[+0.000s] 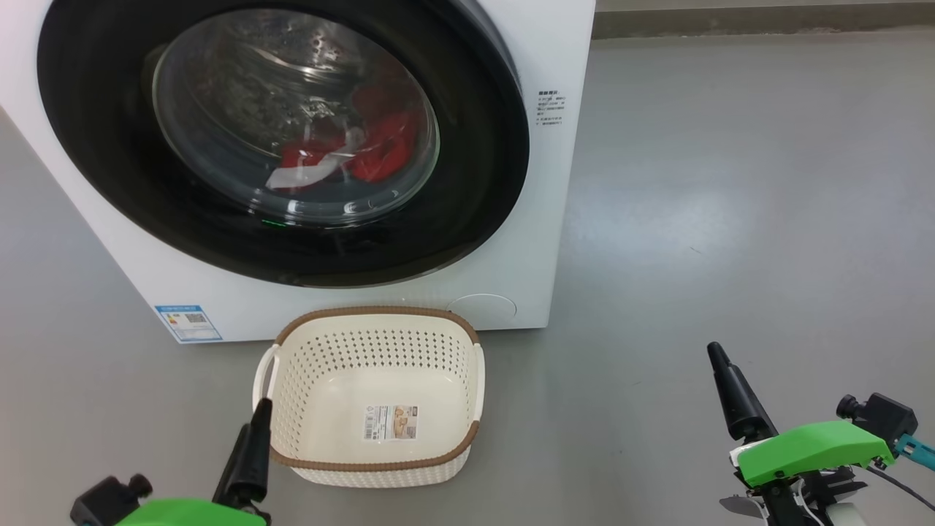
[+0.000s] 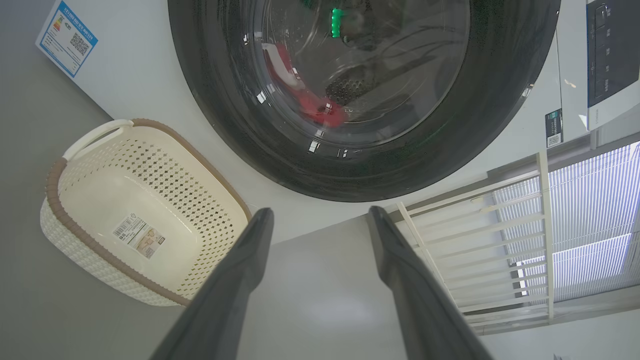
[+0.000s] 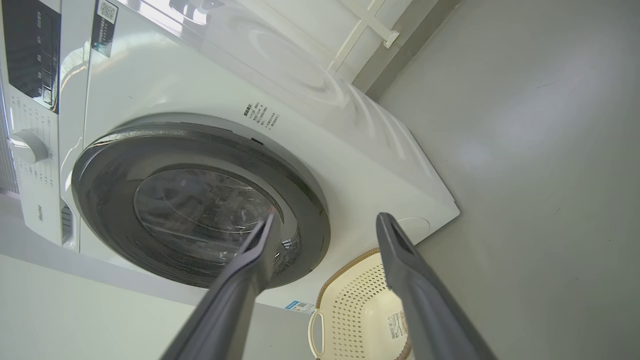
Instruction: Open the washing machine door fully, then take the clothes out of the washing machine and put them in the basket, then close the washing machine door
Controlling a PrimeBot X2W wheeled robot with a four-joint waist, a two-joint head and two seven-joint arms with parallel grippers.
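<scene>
Showing red clothes (image 1: 386, 150), door (image 1: 95, 183) shut

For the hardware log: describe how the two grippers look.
Left gripper and right gripper: each two long, dark grey, tapering fingers. Behind them sit bright green housings, with black knobs, a teal connector and a thin dark cable on the right one.

- One washing machine (image 1: 544, 219), with one round washing machine door (image 1: 95, 146) on its front.
- One basket (image 1: 380, 315) on the floor, with two side handles (image 1: 264, 372) and one paper sticker (image 1: 391, 422) inside.
- One blue label (image 1: 188, 322) on the machine's front.
- Clothes (image 1: 380, 146): one red-and-white heap behind the glass; the number of pieces cannot be told.
- Two claws, the left claw (image 2: 320, 215) and the right claw (image 3: 325, 222), each with two dark fingers (image 2: 240, 270).
</scene>
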